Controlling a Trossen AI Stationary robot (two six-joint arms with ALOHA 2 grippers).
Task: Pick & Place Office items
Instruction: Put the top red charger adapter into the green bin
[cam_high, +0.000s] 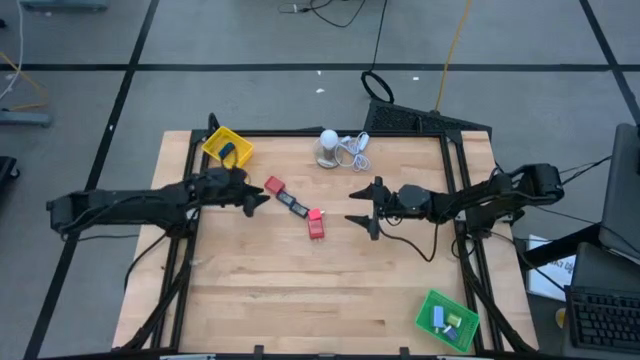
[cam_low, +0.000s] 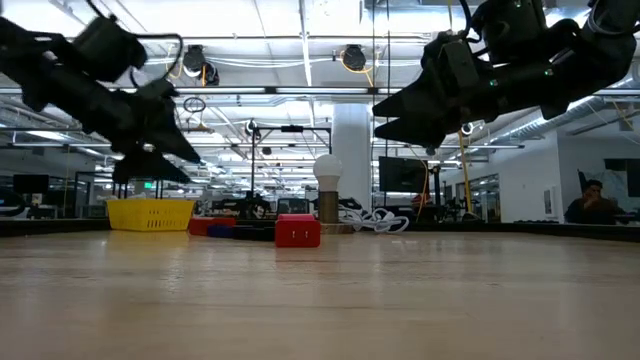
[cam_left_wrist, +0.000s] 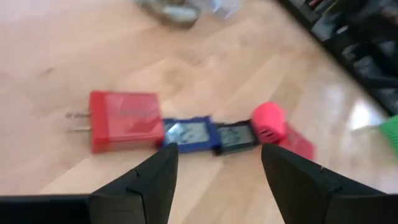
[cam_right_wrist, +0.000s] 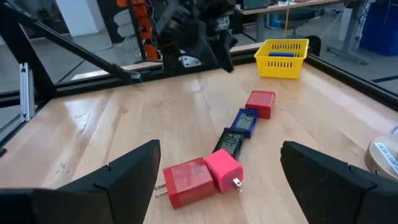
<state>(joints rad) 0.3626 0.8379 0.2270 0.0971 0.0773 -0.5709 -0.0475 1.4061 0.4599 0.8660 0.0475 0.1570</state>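
Five small items lie in your row mid-table: red plug block (cam_right_wrist: 260, 102), blue block (cam_right_wrist: 244, 121), dark flat rectangle (cam_right_wrist: 228, 142), pink bit (cam_right_wrist: 223, 170), second red block (cam_right_wrist: 186, 181). Your left gripper (cam_high: 257, 199) hovers open and empty beside the first; your right gripper (cam_high: 361, 208) gapes wide, empty, near the last.

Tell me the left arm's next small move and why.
Probably lower the left gripper onto the blue item. Its fingers are open, above the table, and that piece lies just ahead in the row, beside the red plug block. The right gripper waits open near the row's other end.
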